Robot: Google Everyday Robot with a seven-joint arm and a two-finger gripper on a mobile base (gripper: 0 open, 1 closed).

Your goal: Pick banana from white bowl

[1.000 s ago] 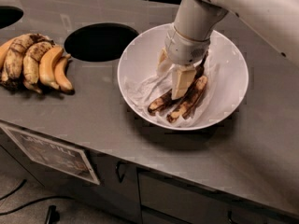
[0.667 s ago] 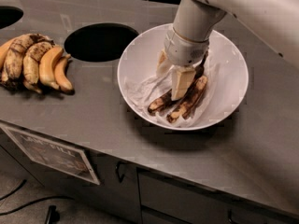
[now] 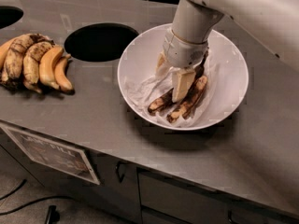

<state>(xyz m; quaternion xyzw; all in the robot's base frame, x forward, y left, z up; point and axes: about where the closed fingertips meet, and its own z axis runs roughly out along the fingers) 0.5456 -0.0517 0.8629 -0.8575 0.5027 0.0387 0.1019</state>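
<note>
The white bowl [image 3: 231,64] with a crinkled white liner stands on the grey counter. Two bananas lie in it side by side. The banana [image 3: 160,102] is the darker, slimmer, black-brown one on the left. A shorter banana with pale yellow patches [image 3: 189,101] lies right of it. My gripper [image 3: 176,85] reaches down into the bowl from above, right over the middle of the left banana and touching or nearly touching it. The bananas' upper ends show to the right of the wrist.
A yellow-and-brown bunch of bananas [image 3: 35,62] lies on the counter at the left. A round dark hole [image 3: 100,42] in the counter sits between the bunch and the bowl. Another hole [image 3: 7,17] is at the far left. The counter's front edge runs below the bowl.
</note>
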